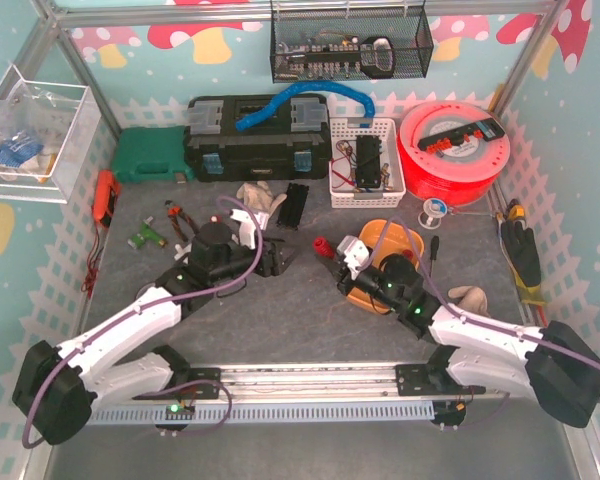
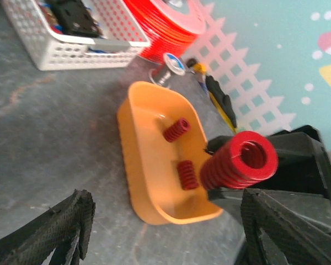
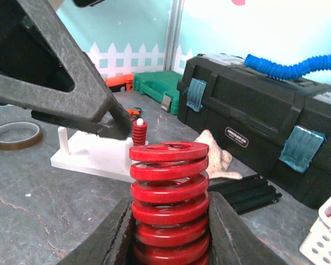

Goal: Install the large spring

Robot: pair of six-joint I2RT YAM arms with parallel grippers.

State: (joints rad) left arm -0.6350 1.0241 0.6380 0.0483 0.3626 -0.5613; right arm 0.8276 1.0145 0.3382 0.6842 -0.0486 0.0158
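Observation:
My right gripper (image 3: 169, 212) is shut on the large red spring (image 3: 168, 187) and holds it off the table; the spring also shows in the top view (image 1: 321, 245) and in the left wrist view (image 2: 240, 163). Beyond it lies a white peg plate (image 3: 91, 157) with a small red spring (image 3: 139, 131) on one peg and a bare peg (image 3: 62, 141). My left gripper (image 2: 171, 221) is open and empty, and its fingers (image 3: 71, 94) hover over the table. An orange tray (image 2: 140, 182) behind the right gripper holds two small red springs (image 2: 176, 130).
A black toolbox (image 1: 258, 135), a green case (image 1: 152, 155), a white basket (image 1: 365, 160) and a red spool (image 1: 455, 150) line the back. A cloth (image 3: 218, 157) and black rails (image 3: 248, 193) lie before the toolbox. A tape roll (image 3: 15, 134) lies left of the plate.

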